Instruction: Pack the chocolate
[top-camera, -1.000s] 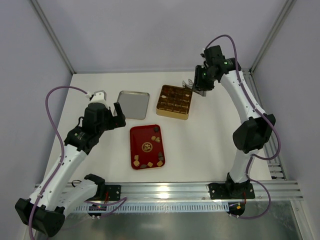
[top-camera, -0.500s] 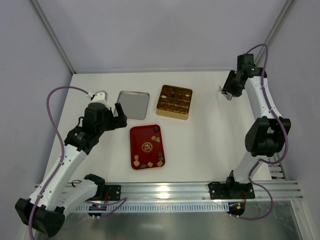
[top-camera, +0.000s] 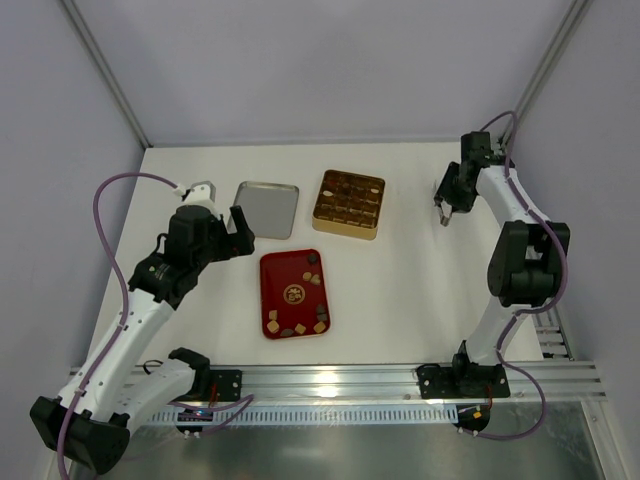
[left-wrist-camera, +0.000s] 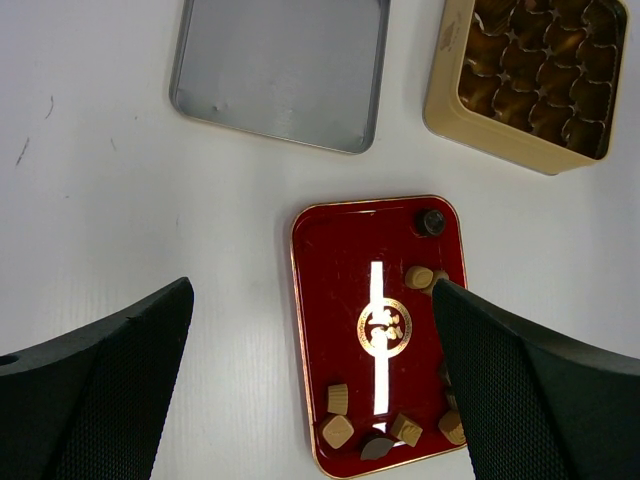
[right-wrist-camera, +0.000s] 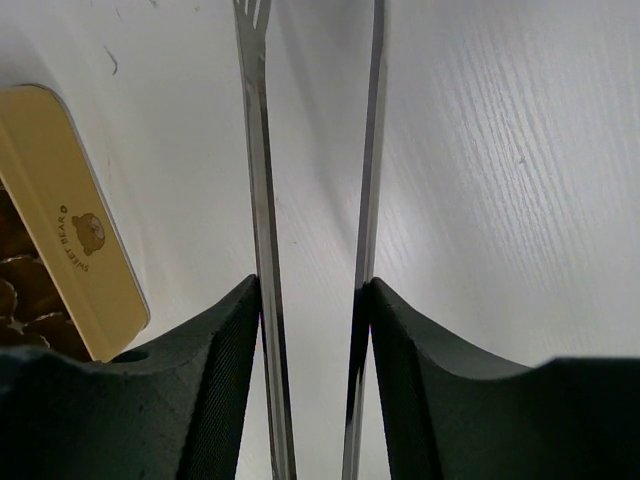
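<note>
The chocolate (top-camera: 300, 325) lies as several tan cubes and dark lumps on a flat red tray (top-camera: 288, 275). In the left wrist view, tan pieces (left-wrist-camera: 338, 431) sit at the tray's near end and a dark lump (left-wrist-camera: 431, 221) at its far corner. My left gripper (top-camera: 222, 207) hangs open above the tray's left side (left-wrist-camera: 310, 300), holding nothing. My right gripper (top-camera: 443, 205) is shut on metal tongs (right-wrist-camera: 258, 180), right of the gold tin (top-camera: 349, 203). Nothing shows between the tong arms, which point down at bare table. In the right wrist view, my right gripper (right-wrist-camera: 312, 290) presses both arms.
A silver lid (top-camera: 266, 208) lies left of the gold tin, both behind the red tray. The tin's gridded cups (left-wrist-camera: 540, 70) hold a dark piece or two at the back. The tin's side wall (right-wrist-camera: 70, 230) stands left of the tongs. White walls close in the table.
My right arm swung from over the gold tin's right edge out to the right side of the table, tongs still held, and their arms have spread slightly. The left arm has not moved.
</note>
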